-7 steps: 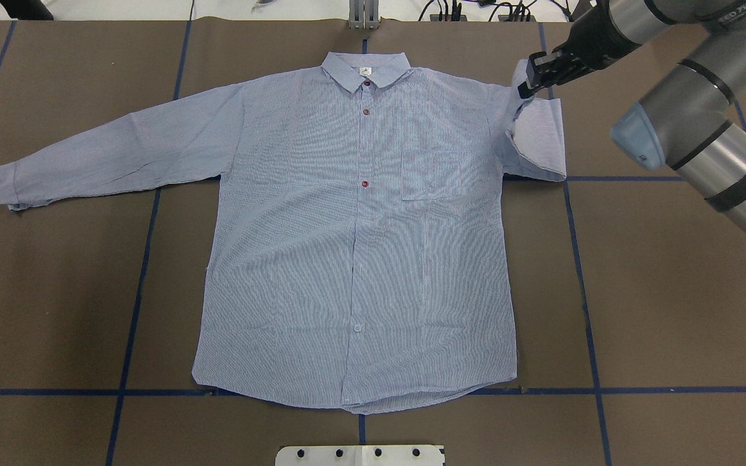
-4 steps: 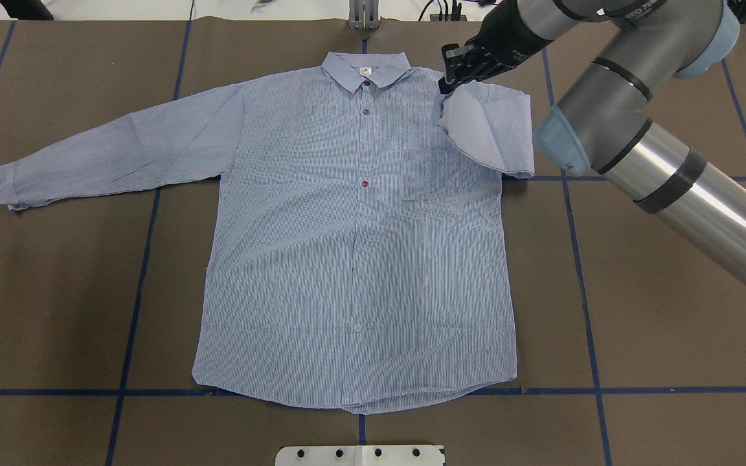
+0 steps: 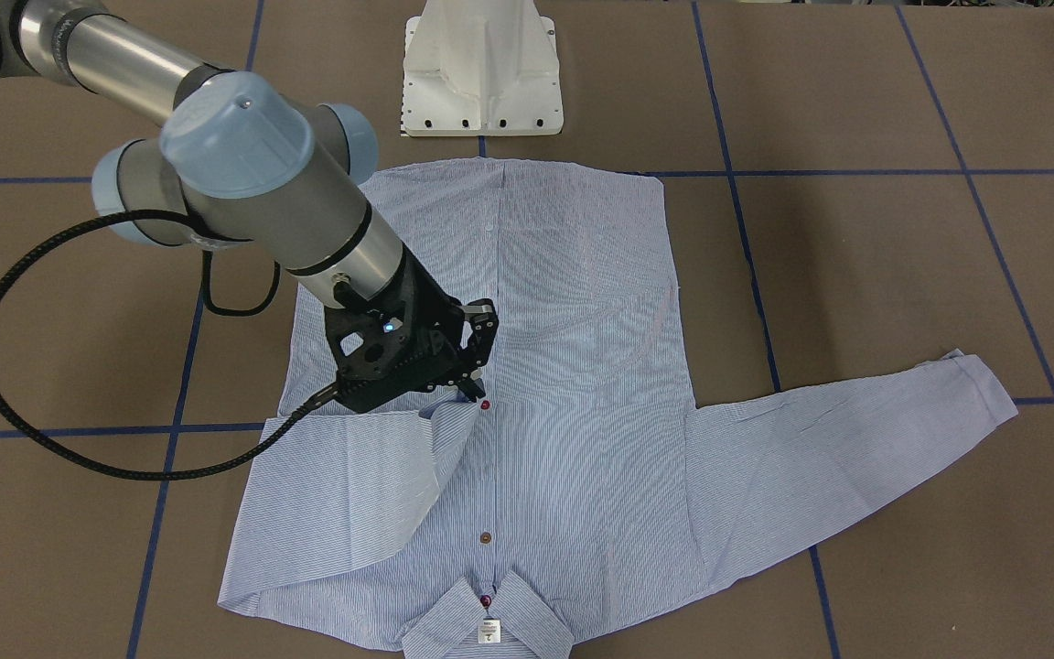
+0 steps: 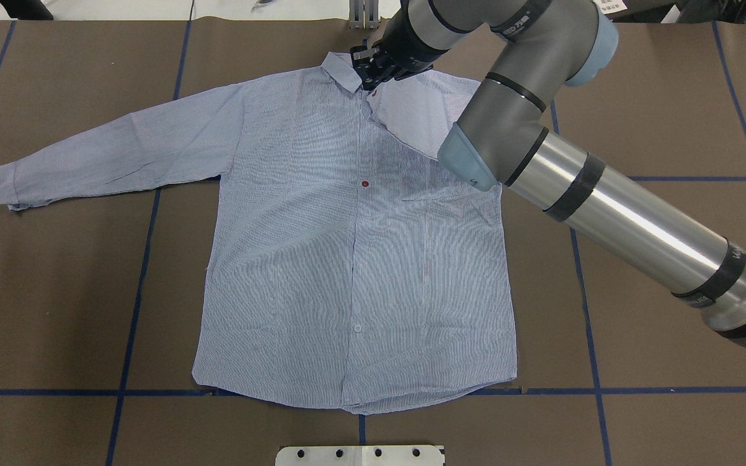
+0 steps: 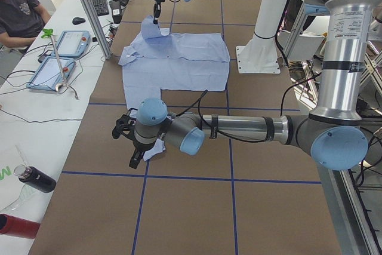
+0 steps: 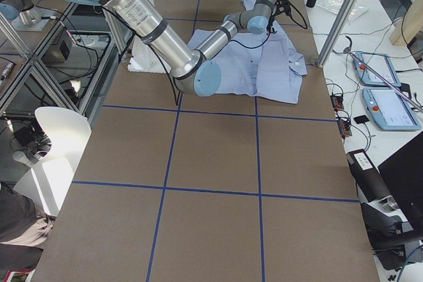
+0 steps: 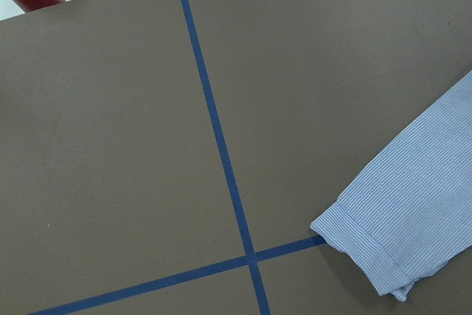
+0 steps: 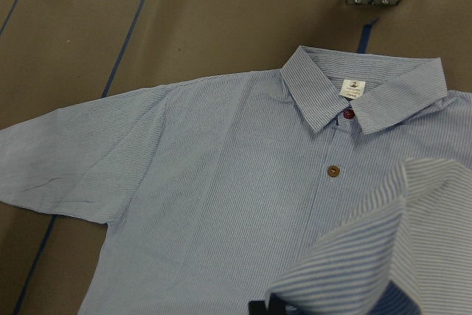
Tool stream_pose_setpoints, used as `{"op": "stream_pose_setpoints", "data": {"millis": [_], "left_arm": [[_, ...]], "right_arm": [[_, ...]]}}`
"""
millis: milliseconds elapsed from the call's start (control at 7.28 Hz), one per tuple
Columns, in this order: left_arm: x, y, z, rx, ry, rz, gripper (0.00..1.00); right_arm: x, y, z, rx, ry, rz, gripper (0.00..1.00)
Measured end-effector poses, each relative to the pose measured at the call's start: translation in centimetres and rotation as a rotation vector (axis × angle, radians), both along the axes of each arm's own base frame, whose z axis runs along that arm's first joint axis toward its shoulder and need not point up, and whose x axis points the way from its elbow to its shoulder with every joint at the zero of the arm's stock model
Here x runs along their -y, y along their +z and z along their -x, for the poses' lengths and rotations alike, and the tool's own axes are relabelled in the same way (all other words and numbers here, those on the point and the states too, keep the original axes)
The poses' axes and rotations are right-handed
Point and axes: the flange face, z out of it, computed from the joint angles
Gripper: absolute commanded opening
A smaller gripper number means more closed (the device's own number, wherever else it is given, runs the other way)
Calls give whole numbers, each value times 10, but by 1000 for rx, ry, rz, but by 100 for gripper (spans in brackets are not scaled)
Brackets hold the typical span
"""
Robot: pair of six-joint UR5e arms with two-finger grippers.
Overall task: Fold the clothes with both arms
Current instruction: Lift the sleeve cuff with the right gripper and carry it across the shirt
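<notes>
The striped blue-and-white shirt (image 4: 321, 259) lies flat, front up, collar (image 8: 354, 94) toward the far edge. My right gripper (image 4: 366, 72) is shut on the cuff end of the shirt's left sleeve (image 4: 412, 113) and holds it just above the button line below the collar. The front view shows the gripper (image 3: 477, 383) and the sleeve (image 3: 353, 485) folded across the chest. The other sleeve (image 4: 107, 152) lies stretched out flat. My left gripper (image 5: 126, 135) shows only in the exterior left view, above that sleeve's cuff (image 7: 391, 248); I cannot tell if it is open.
The white pedestal base (image 3: 481, 73) stands at the shirt's hem side. Blue tape lines (image 4: 133, 304) cross the brown table. A metal post (image 4: 364, 16) stands at the far edge. Bottles (image 5: 36, 180) and tablets (image 5: 65, 43) sit on the side table by an operator (image 5: 18, 10).
My right gripper has carried the sleeve cuff leftward from beyond the shoulder to the button line under the collar. The sleeve now lies folded over the chest.
</notes>
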Motion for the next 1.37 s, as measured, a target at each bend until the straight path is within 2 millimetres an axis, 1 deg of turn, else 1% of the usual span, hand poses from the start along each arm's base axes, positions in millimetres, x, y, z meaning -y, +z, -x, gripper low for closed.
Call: {"op": "stream_pose_setpoints", "data": {"millis": [137,412,687,824,962,1236,1374], "left_arm": [[1,1,0,0,0,0,100],[3,6,0,0,-1,-7,100],[3,9,0,0,-1,-7,100],[4,9,0,0,-1,-7,100],[4,8,0,0,-1,-8,100],[6,7,0,0,-2,-9,100],[6,7,0,0,-2,-10,100]], "right_arm": [[-1,-4,20,-15,9,-3,0],[-1,-16,49,-33,10,-5,0],[-9,-22,82,-56,0,-4,0],[-11,-27,103,-75,2,-4,0],[-12,-27,121,-98,4,1,0],[-12,-18,146,-137,-5,18,0],[-14,-18,157,-149,-11,23,0]]}}
